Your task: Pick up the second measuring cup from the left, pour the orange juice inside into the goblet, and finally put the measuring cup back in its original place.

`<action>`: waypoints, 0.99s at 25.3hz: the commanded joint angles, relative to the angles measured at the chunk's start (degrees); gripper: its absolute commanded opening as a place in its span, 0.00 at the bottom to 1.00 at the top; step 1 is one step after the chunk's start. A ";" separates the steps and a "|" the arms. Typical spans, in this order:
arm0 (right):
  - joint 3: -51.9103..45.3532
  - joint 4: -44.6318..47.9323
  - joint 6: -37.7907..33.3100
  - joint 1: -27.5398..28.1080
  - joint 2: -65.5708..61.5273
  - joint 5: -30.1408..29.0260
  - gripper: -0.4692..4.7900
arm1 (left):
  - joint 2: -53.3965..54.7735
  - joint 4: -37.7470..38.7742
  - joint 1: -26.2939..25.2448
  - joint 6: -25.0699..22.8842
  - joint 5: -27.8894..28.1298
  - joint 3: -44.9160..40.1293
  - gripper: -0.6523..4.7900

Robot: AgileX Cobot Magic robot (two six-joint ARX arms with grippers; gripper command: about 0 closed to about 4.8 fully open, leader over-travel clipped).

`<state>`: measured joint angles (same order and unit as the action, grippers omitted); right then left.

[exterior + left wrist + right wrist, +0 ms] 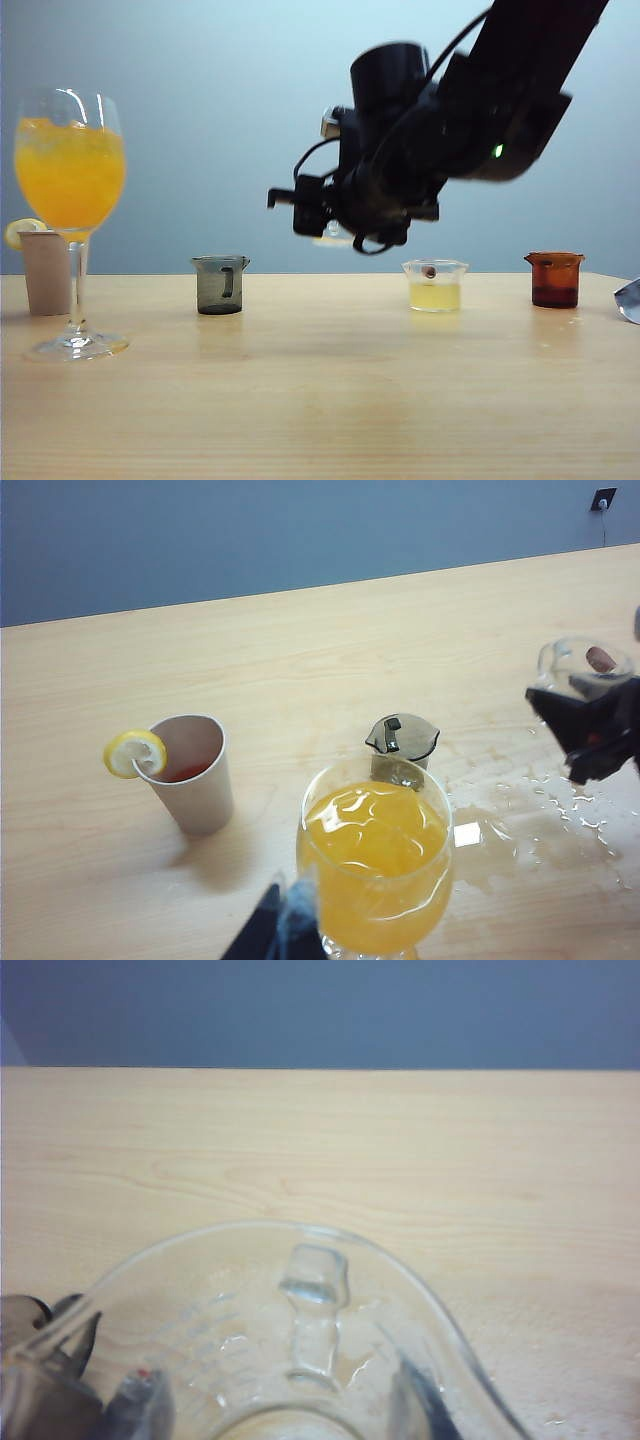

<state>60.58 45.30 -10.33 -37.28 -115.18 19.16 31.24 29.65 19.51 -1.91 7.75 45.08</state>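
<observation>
Right pincer [322, 222] hangs in the air above the table [330, 400], between the grey cup [220, 285] and the cup of pale yellow liquid [435, 286]. Its jaws are closed on the clear measuring cup [300, 1340], which looks emptied, only droplets on its wall. Goblet [71, 200] stands at the table's left end, bowl full of orange juice [70, 175] and ice, beside a beige cup [46, 270] with a lemon slice. Brown cup [554, 279] far right. Left pincer [275, 930] high beside the goblet; shut on nothing. Spilled wet patch [510, 830] on the table.
</observation>
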 commanded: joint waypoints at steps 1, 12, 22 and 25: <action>0.37 5.40 -2.86 -0.31 -3.37 0.22 0.29 | 0.00 -0.48 -0.04 -0.24 -0.02 0.26 0.12; 6.38 3.61 -2.45 0.09 -11.43 0.13 0.29 | 0.00 -0.48 -0.04 -0.24 -0.02 0.26 0.12; 8.13 1.27 -1.16 0.61 -14.23 0.13 0.29 | 0.00 -0.48 -0.04 -0.24 -0.02 0.26 0.12; 8.13 1.44 -1.16 0.61 -14.23 -0.33 0.36 | 0.00 -0.48 -0.04 -0.24 -0.02 0.26 0.12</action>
<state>68.62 47.07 -11.44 -36.69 -129.58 19.33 31.24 29.65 19.51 -1.91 7.75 45.08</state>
